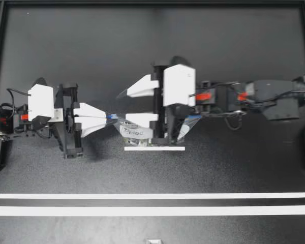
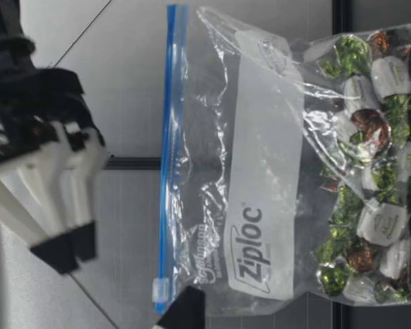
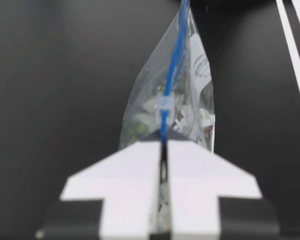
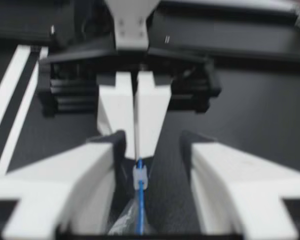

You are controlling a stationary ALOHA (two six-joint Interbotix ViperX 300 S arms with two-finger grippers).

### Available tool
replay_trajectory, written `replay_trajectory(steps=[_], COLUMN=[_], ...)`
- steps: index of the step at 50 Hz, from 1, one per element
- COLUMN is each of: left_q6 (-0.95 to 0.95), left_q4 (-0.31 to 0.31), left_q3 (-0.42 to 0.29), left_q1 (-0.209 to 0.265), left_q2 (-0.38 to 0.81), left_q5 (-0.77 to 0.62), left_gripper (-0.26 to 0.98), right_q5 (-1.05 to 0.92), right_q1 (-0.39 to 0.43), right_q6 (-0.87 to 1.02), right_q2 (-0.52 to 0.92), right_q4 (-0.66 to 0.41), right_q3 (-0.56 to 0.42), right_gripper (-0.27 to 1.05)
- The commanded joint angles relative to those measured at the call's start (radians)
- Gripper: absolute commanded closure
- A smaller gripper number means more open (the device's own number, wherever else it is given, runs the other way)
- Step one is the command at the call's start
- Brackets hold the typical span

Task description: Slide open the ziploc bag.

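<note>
Your left gripper (image 1: 105,118) is pinching the ziploc bag (image 1: 134,133) beside the slider (image 3: 166,103); your right gripper (image 1: 137,103) is hovering spread near that slider, so clamping it comes next

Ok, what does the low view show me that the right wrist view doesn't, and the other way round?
Only the low view: the wrapped candies piled in the bottom of the ziploc bag, and my right gripper hanging above the blue zip strip with a gap. Only the right wrist view: the slider lines up between that gripper's open fingers, touching neither. Both: that strip, the slider, and my left gripper pinching the bag's edge beside it.
</note>
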Motion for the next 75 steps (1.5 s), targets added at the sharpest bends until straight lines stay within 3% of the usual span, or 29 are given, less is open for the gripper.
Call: replay_trajectory(steps=[1, 28, 63, 75], left_q6=[0.002, 0.005, 0.006, 0.008], left_q4=[0.008, 0.009, 0.012, 0.011], left_q3=[-0.021, -0.025, -0.025, -0.011], left_q1=[0.002, 0.002, 0.002, 0.002], left_q2=[-0.017, -0.018, -0.021, -0.02], left_q5=[-0.003, 0.006, 0.011, 0.011], left_gripper=[0.88, 0.88, 0.88, 0.88], right_q5=[0.029, 0.13, 0.212, 0.321], right_q1=[0.009, 0.018, 0.02, 0.018], right_q6=[0.0, 0.003, 0.003, 0.0], right_q2=[0.011, 0.072, 0.058, 0.029], right_q4=[-0.005, -0.008, -0.008, -0.008], right_q3=[-0.049, -0.094, -0.103, -0.094], right_gripper=[0.19, 0.24, 0.83, 0.9])
